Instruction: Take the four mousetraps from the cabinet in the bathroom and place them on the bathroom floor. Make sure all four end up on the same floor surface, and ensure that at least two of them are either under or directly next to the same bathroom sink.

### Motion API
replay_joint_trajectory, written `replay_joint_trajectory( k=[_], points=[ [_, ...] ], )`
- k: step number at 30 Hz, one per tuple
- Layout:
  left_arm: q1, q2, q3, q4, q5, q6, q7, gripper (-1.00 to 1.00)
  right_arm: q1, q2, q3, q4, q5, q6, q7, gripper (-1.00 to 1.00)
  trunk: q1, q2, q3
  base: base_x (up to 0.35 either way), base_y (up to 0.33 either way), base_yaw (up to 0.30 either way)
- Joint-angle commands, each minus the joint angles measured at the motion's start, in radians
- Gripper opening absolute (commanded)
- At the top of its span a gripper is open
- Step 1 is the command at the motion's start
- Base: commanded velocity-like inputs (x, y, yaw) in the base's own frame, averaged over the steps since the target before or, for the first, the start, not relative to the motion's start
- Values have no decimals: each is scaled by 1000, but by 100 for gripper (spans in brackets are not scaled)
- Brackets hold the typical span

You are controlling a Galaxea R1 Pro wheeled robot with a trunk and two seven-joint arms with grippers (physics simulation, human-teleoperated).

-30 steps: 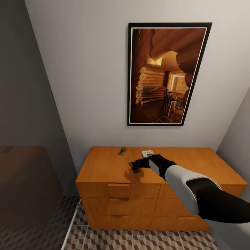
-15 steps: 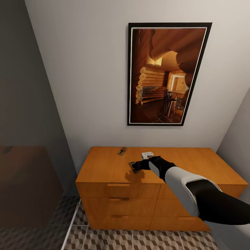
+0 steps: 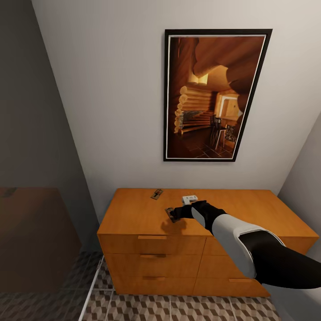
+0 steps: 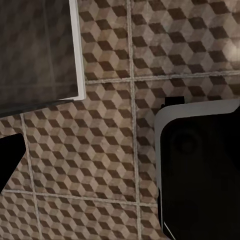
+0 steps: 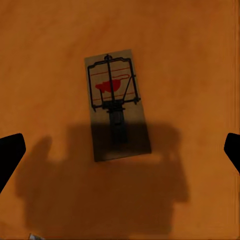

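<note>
The right tool (image 3: 174,213) hovers over the top of the orange cabinet (image 3: 133,214) with its fingers spread wide; in the right wrist view the two dark fingertips (image 5: 10,150) sit far apart at the frame's edges, with a mousetrap (image 5: 117,111) lying flat between them, untouched, its wire bar and red mouse print facing up. In the head view this trap (image 3: 170,212) is just under the tool near the middle of the surface. A second mousetrap (image 3: 156,194) lies farther back toward the wall, and a small white object (image 3: 189,198) sits just behind the wrist; what it is cannot be told. The step in hand looks like the first pick from the cabinet. The next move likely calls for lowering straight down and closing on the slab's long edges, which is thin and may slip. The left tool's state cannot be told; its wrist view looks onto the cube-patterned bathroom floor (image 4: 100,150).
</note>
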Motion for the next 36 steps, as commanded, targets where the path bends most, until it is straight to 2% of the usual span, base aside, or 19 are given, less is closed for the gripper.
replay_joint_trajectory(
  k=[1,6,14,26,36],
  points=[
    [-2,-1,-8,4,8,-7,0,100,-1,0,8,-1,-5,5,-1,100,1,-2,-2,0,0,0],
    [-1,-1,-8,4,8,-7,0,100,-1,0,8,-1,2,5,-25,100,1,-2,-2,0,0,0],
    [-1,-1,-8,4,8,-7,0,100,-1,1,8,-1,73,5,-54,100,1,-2,-2,0,0,0],
    [-1,-1,-8,4,8,-7,0,100,-1,5,9,-1,163,5,-53,100,1,-2,-2,0,0,0],
    [-1,-2,-8,4,8,-8,0,100,-1,31,9,-2,252,4,-49,100,1,-2,-2,0,0,0]
  ],
)
